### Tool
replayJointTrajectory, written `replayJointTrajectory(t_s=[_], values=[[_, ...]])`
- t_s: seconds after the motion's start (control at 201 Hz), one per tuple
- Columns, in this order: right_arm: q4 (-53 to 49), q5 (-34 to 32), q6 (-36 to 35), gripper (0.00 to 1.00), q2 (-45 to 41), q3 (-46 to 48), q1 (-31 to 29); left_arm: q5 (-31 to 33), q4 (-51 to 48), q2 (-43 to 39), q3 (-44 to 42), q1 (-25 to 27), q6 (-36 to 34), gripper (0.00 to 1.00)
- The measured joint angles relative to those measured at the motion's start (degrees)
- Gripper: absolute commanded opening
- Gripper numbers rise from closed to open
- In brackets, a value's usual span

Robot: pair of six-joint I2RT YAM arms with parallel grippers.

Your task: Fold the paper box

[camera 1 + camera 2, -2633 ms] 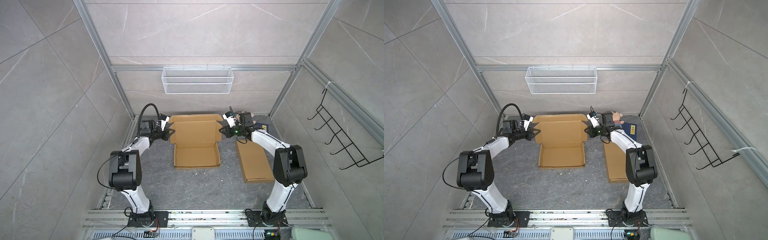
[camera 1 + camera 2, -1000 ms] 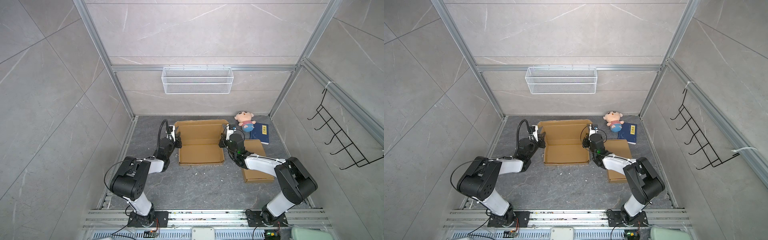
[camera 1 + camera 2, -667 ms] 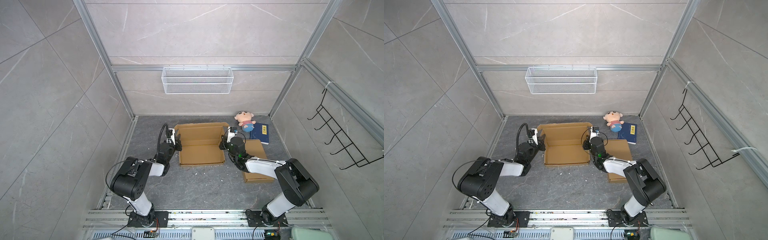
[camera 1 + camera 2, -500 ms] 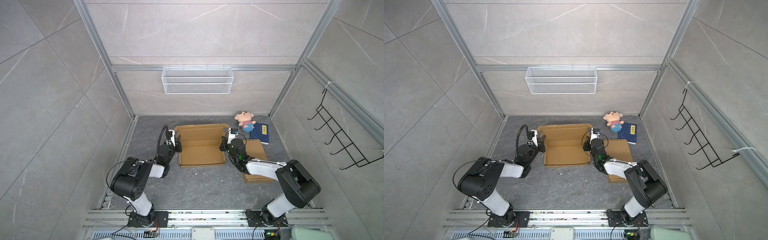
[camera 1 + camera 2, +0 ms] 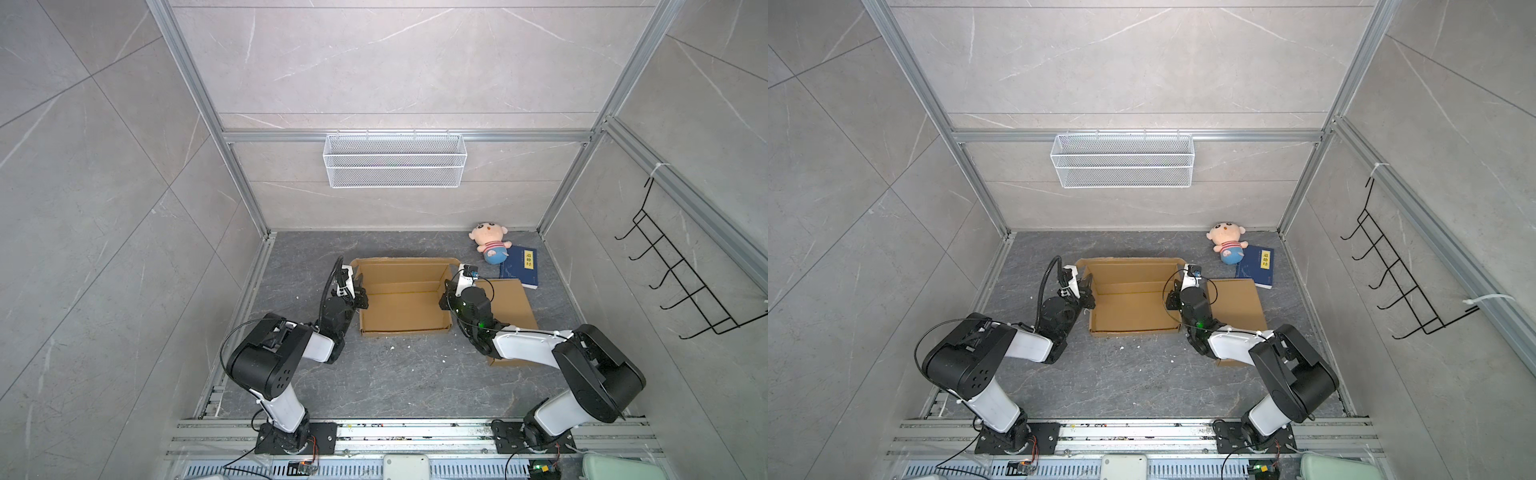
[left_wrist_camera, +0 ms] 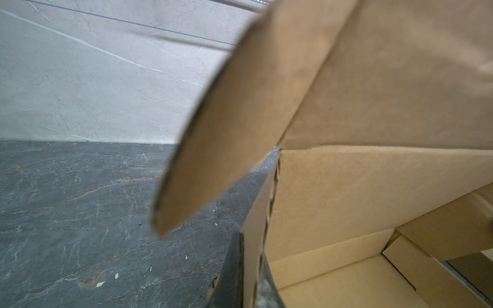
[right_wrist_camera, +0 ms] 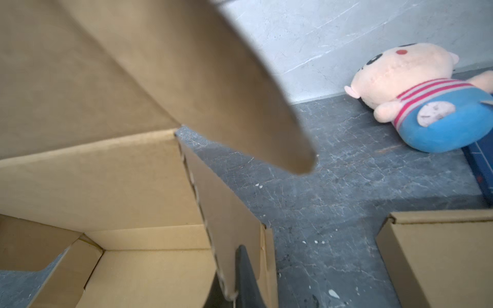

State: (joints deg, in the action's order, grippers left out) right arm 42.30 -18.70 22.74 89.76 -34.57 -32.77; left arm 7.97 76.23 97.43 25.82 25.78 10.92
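1. The paper box point(image 5: 405, 299) is brown corrugated cardboard and stands as an open, shallow tray. Its lid is raised at the far side, with a rounded flap at each end.
2. It sits on the dark grey tabletop point(image 5: 374, 382), about the middle, toward the back wall.
3. I see the left end effector point(image 5: 360, 298) pinching the left side flap of the lid. In the left wrist view the flap stands between its fingers point(image 6: 230, 280).
4. The right end effector point(image 5: 445, 298) pinches the right side flap in the same way.
5. Just beside the box on the right lies a flat carton point(image 5: 511, 307). Behind it are a blue book point(image 5: 519, 270) and a plush doll point(image 5: 490, 247).
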Motion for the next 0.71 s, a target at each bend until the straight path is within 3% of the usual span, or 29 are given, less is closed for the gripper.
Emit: replayJointTrajectory(t_s=[0.363,0.707], values=[[0.9,0.0,0.2,0.0,-0.9,2.3,-0.3,1.0,5.0,1.8,-2.1,1.0,0.1,0.0],[0.4,-0.6,1.7,0.0,-1.8,4.6,-0.4,7.3,3.0,1.1,-3.2,5.2,0.9,0.0]])
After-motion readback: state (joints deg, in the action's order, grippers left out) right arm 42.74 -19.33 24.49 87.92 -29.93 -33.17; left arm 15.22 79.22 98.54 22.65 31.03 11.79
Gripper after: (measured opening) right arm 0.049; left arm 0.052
